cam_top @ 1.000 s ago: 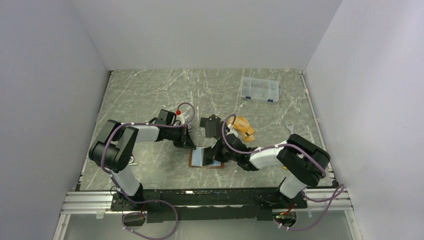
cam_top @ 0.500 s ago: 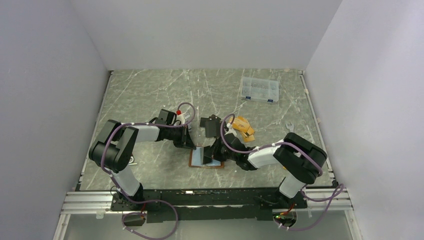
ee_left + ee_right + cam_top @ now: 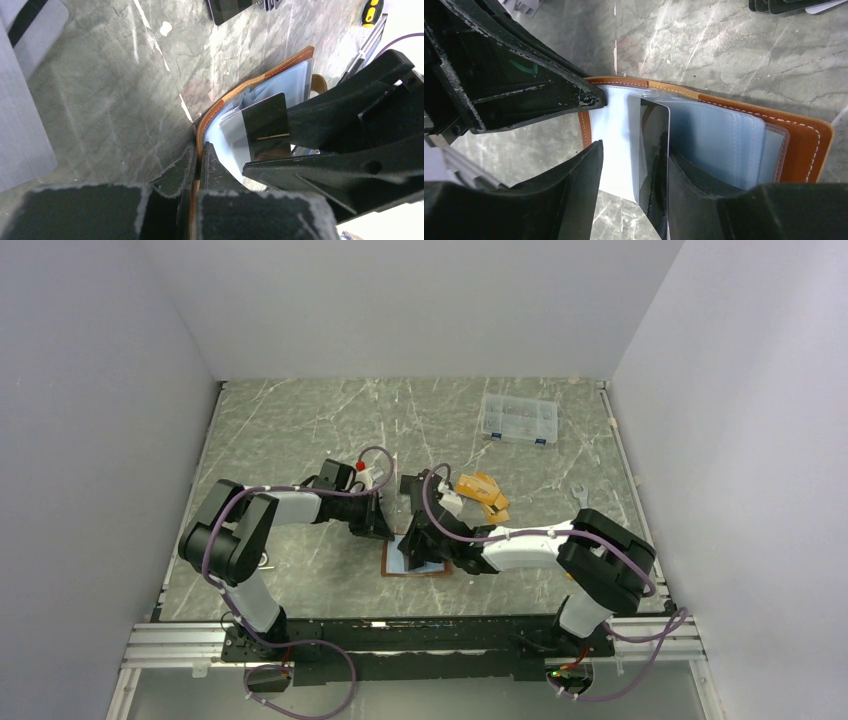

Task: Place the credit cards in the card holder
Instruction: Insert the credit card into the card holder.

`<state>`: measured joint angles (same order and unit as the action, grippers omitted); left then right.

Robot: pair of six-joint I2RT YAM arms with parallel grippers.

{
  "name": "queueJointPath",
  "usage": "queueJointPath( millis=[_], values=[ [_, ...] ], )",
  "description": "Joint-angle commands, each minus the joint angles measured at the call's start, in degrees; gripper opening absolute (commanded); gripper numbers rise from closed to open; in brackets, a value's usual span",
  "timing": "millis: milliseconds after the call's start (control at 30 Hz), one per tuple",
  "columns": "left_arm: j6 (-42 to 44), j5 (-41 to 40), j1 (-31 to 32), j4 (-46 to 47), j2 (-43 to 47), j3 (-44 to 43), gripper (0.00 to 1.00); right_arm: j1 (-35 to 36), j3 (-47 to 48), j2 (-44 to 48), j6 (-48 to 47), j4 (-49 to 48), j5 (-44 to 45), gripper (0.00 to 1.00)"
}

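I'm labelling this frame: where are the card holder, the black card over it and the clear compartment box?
card holder (image 3: 809,142), right wrist view, stitched leather border
black card (image 3: 654,135), right wrist view, glossy face
clear compartment box (image 3: 518,419), top external view, lid centre

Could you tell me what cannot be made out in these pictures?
Top view: the card holder pockets, covered by the right gripper.
Right wrist: lower end of the black card, behind the right gripper.
Left wrist: the card holder's far half, behind the right gripper.
Top view: compartment box contents, too small.
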<state>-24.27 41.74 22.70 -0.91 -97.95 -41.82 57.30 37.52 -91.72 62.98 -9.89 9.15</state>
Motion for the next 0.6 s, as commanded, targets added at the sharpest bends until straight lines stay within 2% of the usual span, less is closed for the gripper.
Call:
queueJointPath(
  millis=[0,100,367,567],
  values=[
    [1.86,-2.06,0.25,-2.44,0.92,-0.37,0.0,2.81,0.61,-5.54,-2.41,27.69,8.52,0.51],
    [1.67,-1.99,0.08,-2.01,0.72,-0.1,0.0,3.86,1.08,-4.55,-1.92,31.33,10.06,0.53],
    [1.84,-1.64,-0.32,-1.4,1.23,0.47,0.0,4.91,-0.17,-1.6,-3.3,33.3,12.06,0.57],
    [1.94,-1.43,-0.35,-1.23,1.31,0.61,0.0,5.19,-2.54,0.27,-8.56,27.03,12.21,0.61]
  ],
)
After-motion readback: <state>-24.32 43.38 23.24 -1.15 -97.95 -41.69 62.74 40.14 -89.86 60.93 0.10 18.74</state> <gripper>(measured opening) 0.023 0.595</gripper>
